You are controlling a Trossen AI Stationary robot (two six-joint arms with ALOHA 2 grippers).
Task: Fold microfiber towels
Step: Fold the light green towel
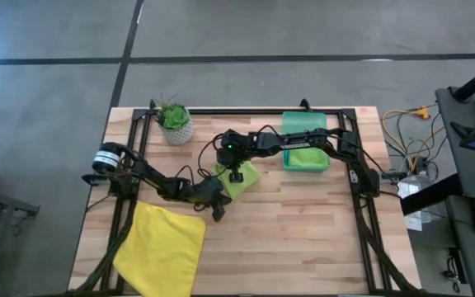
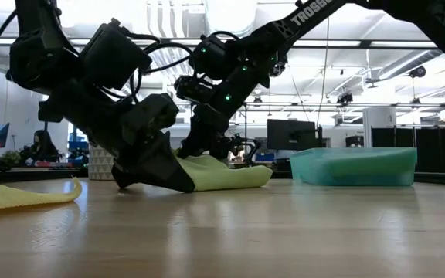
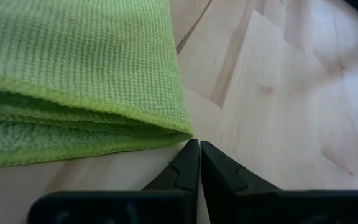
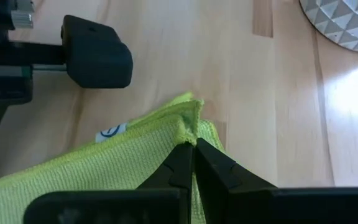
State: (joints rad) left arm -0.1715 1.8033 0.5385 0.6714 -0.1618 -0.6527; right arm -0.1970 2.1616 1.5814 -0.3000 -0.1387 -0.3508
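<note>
A lime green towel [image 1: 239, 178], folded into a small thick pad, lies on the wooden table [image 1: 303, 239] near its middle. My right gripper [image 4: 193, 144] is shut, with one corner of the pad between its tips. My left gripper [image 3: 199, 144] is shut too. It slants down to the tabletop right beside another corner of the pad [image 3: 182, 127]. A bright yellow towel [image 1: 162, 243] lies spread out at the near left, hanging partly over the table's edge. My right gripper holds a corner of the folded towel pinched between its shut fingertips, raised above the table. The fingers slant down from above. The towel's corner is bunched and lifted at their tips. My left gripper's shut tips [image 3: 191, 152] stand on the table at the pad's corner; I cannot tell whether they touch the cloth.
A translucent green bin [image 1: 305, 142] stands at the far right of the table. A small potted plant [image 1: 174, 124] stands at the far left. A black frame [image 1: 246, 110] runs around the table's edges. Bare wood lies to the near right.
</note>
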